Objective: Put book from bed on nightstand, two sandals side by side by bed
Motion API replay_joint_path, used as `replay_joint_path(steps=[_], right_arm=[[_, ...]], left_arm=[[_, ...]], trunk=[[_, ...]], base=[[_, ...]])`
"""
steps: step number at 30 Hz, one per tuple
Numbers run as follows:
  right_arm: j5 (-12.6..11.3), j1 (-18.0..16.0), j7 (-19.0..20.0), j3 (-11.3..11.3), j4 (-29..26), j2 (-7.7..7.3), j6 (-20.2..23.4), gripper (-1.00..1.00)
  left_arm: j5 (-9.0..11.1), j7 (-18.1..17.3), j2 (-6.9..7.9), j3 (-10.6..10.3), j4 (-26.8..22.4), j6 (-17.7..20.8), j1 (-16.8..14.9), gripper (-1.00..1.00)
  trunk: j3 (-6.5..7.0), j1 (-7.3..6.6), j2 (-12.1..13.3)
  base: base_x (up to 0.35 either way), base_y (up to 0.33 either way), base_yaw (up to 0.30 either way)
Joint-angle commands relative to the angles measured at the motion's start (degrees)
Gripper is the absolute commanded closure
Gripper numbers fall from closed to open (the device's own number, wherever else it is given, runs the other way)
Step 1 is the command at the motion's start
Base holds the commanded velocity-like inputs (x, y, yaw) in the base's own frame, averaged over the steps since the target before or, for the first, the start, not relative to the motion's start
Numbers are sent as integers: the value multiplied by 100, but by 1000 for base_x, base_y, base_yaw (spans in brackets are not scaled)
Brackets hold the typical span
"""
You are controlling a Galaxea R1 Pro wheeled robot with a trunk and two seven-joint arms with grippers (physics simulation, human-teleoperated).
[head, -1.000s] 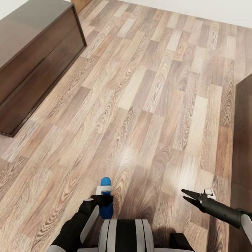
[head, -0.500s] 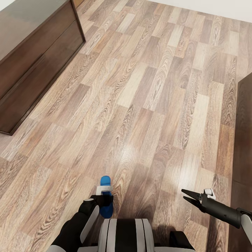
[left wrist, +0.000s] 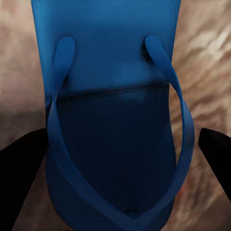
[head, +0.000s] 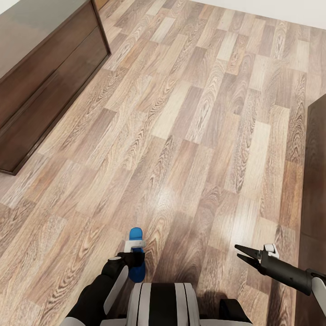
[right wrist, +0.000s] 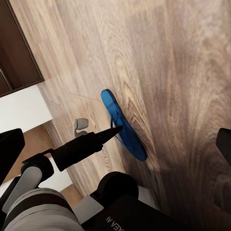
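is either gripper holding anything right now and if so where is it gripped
The left gripper holds a blue sandal, apparently pinched across its sole near mid-length. The right gripper is open and empty.

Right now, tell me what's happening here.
The robot's left gripper carries one blue sandal above the wood floor, its dark fingers on either side of the sole. The right gripper is open and empty. A long dark cabinet stands on the left.
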Motion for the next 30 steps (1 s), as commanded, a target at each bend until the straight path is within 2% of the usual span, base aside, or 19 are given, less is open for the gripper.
replay_joint_path(steps=[1,7,10,13,30], right_arm=[[10,-2,22,-5,0,0,21,-100],[10,-2,22,-5,0,0,19,-100],[10,-2,22,-5,0,0,20,-100],[8,-2,22,-5,0,0,21,-100],[8,-4,22,-5,0,0,20,-100]], left_arm=[[43,51,4,-12,-7,20,-1,100],[41,51,7,-12,-12,19,-1,100],[44,51,8,-10,-9,21,-1,100],[39,51,5,-12,-14,22,-1,100],[46,51,6,-7,-16,22,-1,100]], trunk=[[-3,-1,-1],[-3,-1,-1],[64,-8,3],[64,-8,3],[440,-52,26]], base=[[0,0,0],[0,0,0],[0,0,0],[0,0,0],[0,0,0]])
